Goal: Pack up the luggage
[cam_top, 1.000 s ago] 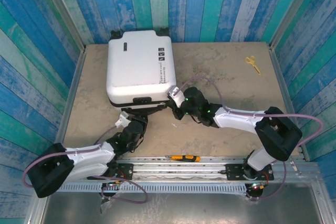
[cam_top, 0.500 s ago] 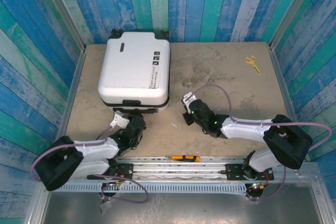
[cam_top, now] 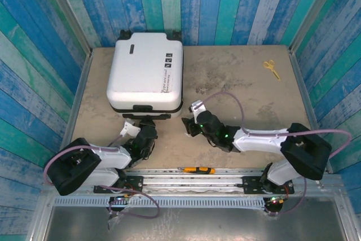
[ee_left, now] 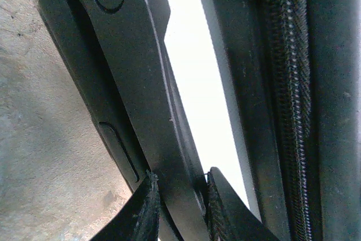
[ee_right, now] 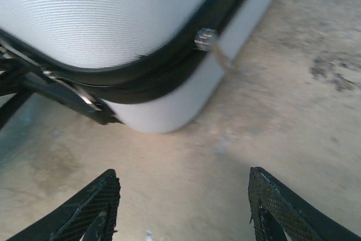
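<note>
1. Your left gripper (cam_top: 145, 125) has kept its narrow clamp on the black handle (ee_left: 141, 83) at the luggage's near edge. The fingers (ee_left: 144, 210) press on that bar from both sides. Its elbow has drawn in toward the base over the last second.
2. The luggage (cam_top: 146, 74) looked tipped up at its near edge 1 second ago. Now it lies flat and shut on the far-left part of the table (cam_top: 242, 88), wheels toward the back wall. I judge that the lid is down and only the fastening remains.
3. The zipper pull (ee_right: 206, 38) sits on the black seam near the near-right corner. How much of the zipper (ee_left: 293, 111) is already run, you cannot tell from here.
4. Your right gripper (cam_top: 192, 118) was shut at that corner 1 second ago. It has let go: the jaws stand wide apart with nothing between them.
5. Pose, left arm: it is folded low along the near edge, with the forearm reaching away from you to the handle.
6. Pose, right arm: the forearm stretches left, low across the table. The gripper (ee_right: 183, 207) hovers well above the surface, aimed at the near-right corner and close to the pull, touching nothing.
</note>
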